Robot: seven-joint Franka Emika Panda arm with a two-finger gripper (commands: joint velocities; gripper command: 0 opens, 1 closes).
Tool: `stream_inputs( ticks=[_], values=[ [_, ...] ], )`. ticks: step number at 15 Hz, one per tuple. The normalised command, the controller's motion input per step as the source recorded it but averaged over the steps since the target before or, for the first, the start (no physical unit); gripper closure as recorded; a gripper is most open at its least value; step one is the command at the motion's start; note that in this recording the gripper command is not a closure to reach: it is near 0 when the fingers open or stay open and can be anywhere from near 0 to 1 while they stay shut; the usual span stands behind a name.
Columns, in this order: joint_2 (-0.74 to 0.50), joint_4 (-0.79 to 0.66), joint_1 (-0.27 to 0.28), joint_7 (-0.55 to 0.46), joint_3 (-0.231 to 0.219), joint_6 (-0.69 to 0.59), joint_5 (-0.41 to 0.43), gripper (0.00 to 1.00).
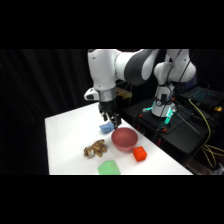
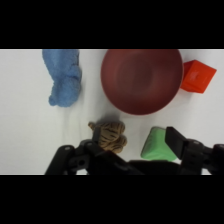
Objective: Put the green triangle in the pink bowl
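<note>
The green triangle (image 1: 109, 168) lies near the table's front edge; in the wrist view the green triangle (image 2: 156, 144) is at the lower right, partly covered by one black finger (image 2: 176, 139). The pink bowl (image 1: 124, 138) stands upright and empty just behind it, and the pink bowl (image 2: 142, 80) fills the upper middle of the wrist view. My gripper (image 1: 112, 120) hangs above the table behind the bowl, open and holding nothing. In the wrist view the gripper (image 2: 122, 152) rises from the bottom edge.
A blue soft toy (image 1: 105, 128) (image 2: 63, 80) lies behind the bowl. Left of the bowl sits a brown striped toy (image 1: 95, 148) (image 2: 108, 134), and an orange-red block (image 1: 139, 154) (image 2: 197, 76) lies to its right. Dark equipment with cables stands off the table's right edge.
</note>
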Motion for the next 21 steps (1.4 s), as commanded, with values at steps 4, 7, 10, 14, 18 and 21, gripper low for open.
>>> stream_inputs(
  ticks=[4,7,10,14,18,21],
  values=[
    [0.21,0.19,0.119,0.14,0.046,0.0,-0.214,0.0],
    [0.3,0.3,0.133,0.13,0.039,-0.01,-0.211,0.0],
    [0.38,0.42,0.152,0.14,0.04,-0.02,-0.174,0.0],
    [0.34,0.47,0.126,0.12,0.022,-0.02,-0.089,0.0],
    [0.12,0.24,0.059,0.15,-0.002,0.08,0.012,0.0],
    [-0.05,-0.06,0.064,0.26,-0.037,0.26,0.035,0.0]
  ],
)
